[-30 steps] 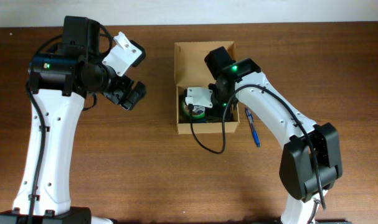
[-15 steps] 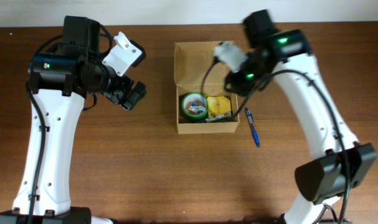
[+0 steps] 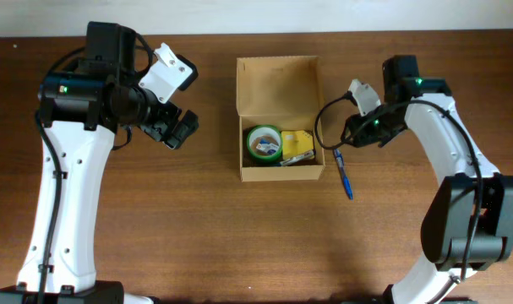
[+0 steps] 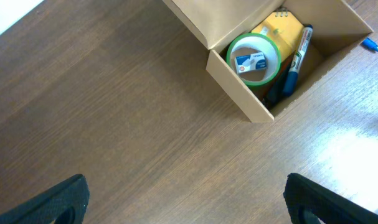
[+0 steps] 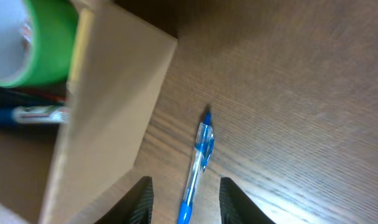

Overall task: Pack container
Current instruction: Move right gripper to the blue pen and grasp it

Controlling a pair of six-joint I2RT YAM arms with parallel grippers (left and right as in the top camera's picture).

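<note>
The container (image 3: 281, 174) is a tan cardboard box at the table's centre, its lid flap (image 3: 278, 84) standing open at the back. Inside lie a green tape roll (image 3: 264, 142), a yellow item (image 3: 299, 143) and markers (image 4: 297, 62). A blue pen (image 3: 343, 172) lies on the table just right of the box. My right gripper (image 3: 347, 139) hovers over the pen's far end, open; in the right wrist view the pen (image 5: 200, 163) lies between the fingers (image 5: 141, 199) untouched, beside the box wall (image 5: 108, 106). My left gripper (image 3: 178, 131) hangs wide open left of the box, holding nothing.
The brown wood table (image 3: 197, 228) runs to a white wall at the back. In the left wrist view the container (image 4: 238, 87) and tape roll (image 4: 254, 56) sit at the upper right, bare wood below them.
My right arm has come up out of the box and swung right, and now sits over the blue pen. The tape roll and yellow item show again. The left arm has not moved.
</note>
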